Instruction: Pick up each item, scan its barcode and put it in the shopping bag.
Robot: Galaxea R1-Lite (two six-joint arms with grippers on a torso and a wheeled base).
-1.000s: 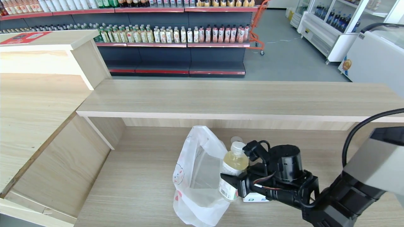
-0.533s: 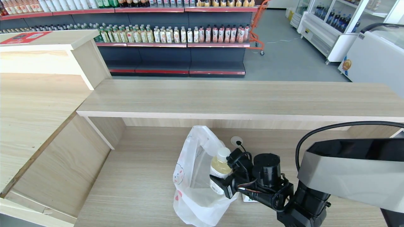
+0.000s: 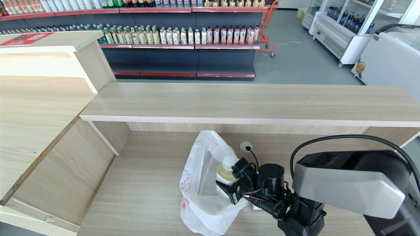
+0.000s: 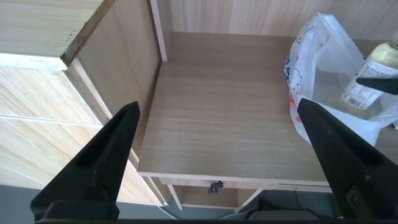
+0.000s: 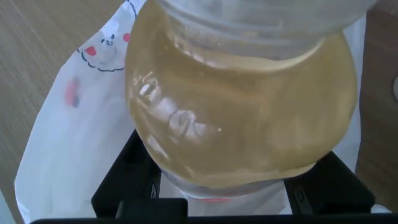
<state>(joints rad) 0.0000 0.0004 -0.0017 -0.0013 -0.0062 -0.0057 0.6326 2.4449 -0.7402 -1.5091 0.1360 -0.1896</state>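
Left wrist view, left gripper (image 4: 227, 165): over the near edge of the lower desk (image 4: 217, 118), left of the shopping bag (image 4: 323, 74); fingers spread wide, nothing between them.
right gripper (image 3: 225, 189): at the right side of the bag's mouth, clamped on the body of the bottle (image 3: 225, 169).
bottle: upright, pale yellow drink, white cap; its lower part seems to sit inside the bag's mouth, though the thin plastic makes that hard to judge.
shopping bag: white, standing open mid-desk, touching the bottle.
white box (image 3: 259, 206): flat on the desk just right of the bag, largely under the right arm.
cable port (image 3: 245, 146): round, beyond the bag, black cable plugged in.
upper ledge (image 3: 249, 101): farther back, across the desk.
shelves (image 3: 177, 36): far, lined with drinks.
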